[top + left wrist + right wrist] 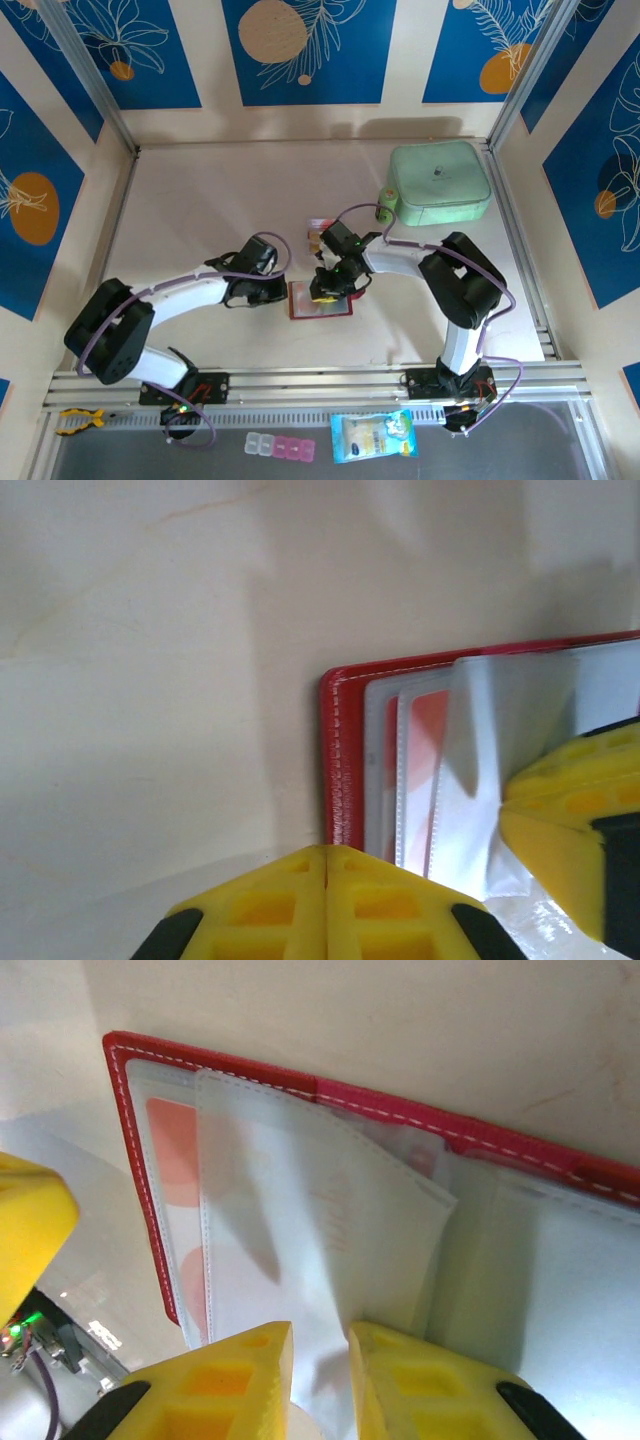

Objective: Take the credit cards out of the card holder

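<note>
Red card holder (322,302) lies open on the table (200,200) between both arms, its long axis running left to right. The left gripper (325,905), pressed shut, sits at its left edge. The right gripper (320,1380), just above, is part open around a clear sleeve (320,1220). A red-and-white card (430,720) is still pocketed, on the left gripper's side of that sleeve. No writing is legible.
</note>
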Controlling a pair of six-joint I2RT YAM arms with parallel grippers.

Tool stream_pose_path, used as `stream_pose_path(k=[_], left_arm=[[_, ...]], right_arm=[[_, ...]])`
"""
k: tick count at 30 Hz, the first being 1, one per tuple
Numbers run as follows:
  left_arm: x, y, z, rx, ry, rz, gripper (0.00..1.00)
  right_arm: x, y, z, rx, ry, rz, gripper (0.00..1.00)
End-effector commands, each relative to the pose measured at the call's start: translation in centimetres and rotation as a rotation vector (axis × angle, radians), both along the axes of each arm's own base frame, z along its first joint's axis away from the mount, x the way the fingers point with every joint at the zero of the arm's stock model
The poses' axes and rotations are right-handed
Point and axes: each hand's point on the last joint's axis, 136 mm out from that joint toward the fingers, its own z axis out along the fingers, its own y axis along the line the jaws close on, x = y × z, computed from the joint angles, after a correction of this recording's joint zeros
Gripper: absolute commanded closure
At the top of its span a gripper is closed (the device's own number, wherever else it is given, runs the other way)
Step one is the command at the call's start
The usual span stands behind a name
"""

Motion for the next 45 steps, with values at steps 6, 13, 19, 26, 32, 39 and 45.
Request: stream_pose_path(k=[6, 13, 19, 26, 32, 39, 45], left_arm=[[1.2, -2.3, 2.7, -0.147, -0.023, 0.025, 0.83], [1.5, -4.2, 2.7, -0.196, -0.006, 0.011, 0.75], [1.7, -5.1, 1.9, -0.212, 0.016, 0.012, 0.73], [1.6, -5.9, 0.6, -0.214, 0.052, 0.008, 0.72], [1.5, -6.3, 0.1, -0.218, 0.065, 0.005, 0.72], [1.4, -6.9, 0.5, -0.254, 0.064, -0.005, 0.78], [1.4, -7.2, 1.4, -0.273, 0.055, -0.013, 0.78]], right_arm=[[-1.1, -0.4, -0.6, 0.102, 0.036, 0.01, 0.78], [-1.3, -0.7, -0.9, 0.16, 0.047, 0.007, 0.79], [-1.1, -0.8, -0.6, 0.23, 0.053, -0.007, 0.8], [-1.1, -1.2, -1.0, 0.294, 0.079, -0.035, 0.81], [-1.1, -1.5, -1.2, 0.317, 0.095, -0.048, 0.82], [-1.0, -1.0, 0.0, 0.361, 0.073, -0.033, 0.81], [-0.5, -1.1, 2.6, 0.377, 0.002, -0.032, 0.76]])
